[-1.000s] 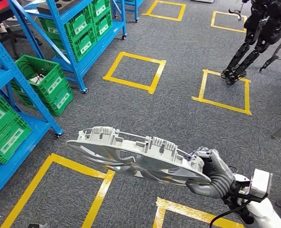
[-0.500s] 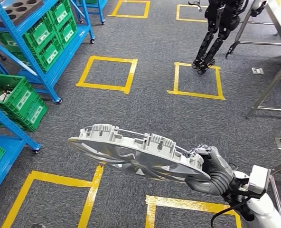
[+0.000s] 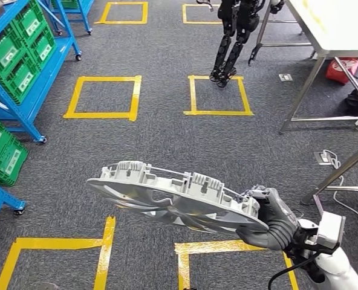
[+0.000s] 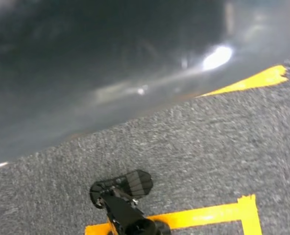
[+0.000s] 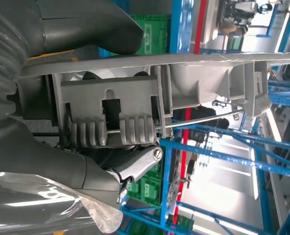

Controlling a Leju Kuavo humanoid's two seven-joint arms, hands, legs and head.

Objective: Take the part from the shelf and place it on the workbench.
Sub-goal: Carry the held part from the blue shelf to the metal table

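Observation:
The part [image 3: 177,196] is a large pale grey plastic moulding with ribs and clips along its upper edge. My right hand [image 3: 273,220] grips it by its right end and holds it level over the carpet, low in the head view. The right wrist view shows the part [image 5: 136,98] close up, with the thick grey thumb [image 5: 81,24] of my right hand lying along it. The white workbench [image 3: 332,24] on metal legs stands at the upper right. The blue shelf [image 3: 31,96] stands at the far left.
Green crates [image 3: 17,54] fill the blue shelf, and another green crate [image 3: 1,154] sits low at the left. Yellow tape squares [image 3: 101,96] mark the grey carpet. Another robot's dark legs [image 3: 230,36] stand at the top centre. A cable and floor socket [image 3: 328,158] lie under the workbench.
The camera has turned to the right: the shelves slid off to the left and the workbench came into view. The part stays in my right hand in the same pose.

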